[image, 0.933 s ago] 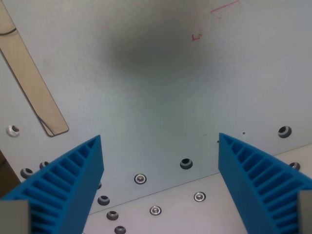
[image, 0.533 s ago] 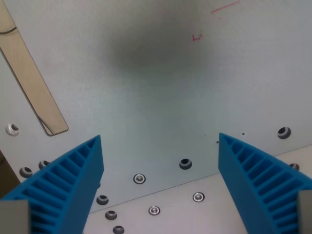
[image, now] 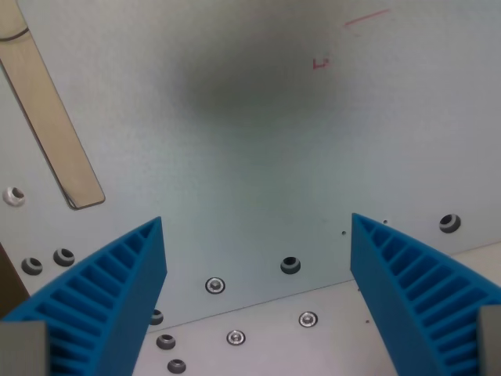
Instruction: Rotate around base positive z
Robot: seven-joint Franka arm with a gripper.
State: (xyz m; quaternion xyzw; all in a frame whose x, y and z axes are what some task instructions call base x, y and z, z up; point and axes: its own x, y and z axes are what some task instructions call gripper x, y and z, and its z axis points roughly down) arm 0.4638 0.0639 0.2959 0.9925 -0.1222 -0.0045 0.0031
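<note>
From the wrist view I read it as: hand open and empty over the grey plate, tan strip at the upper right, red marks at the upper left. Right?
Not quite: the sides are swapped. The wrist view shows the tan strip at its upper left and the red marks at its upper right. The rest holds: the hand is open and empty over the grey plate.

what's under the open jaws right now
Only the bare grey plate with bolt holes and screws; nothing between the jaws. The blue fingers cover some holes.
</note>
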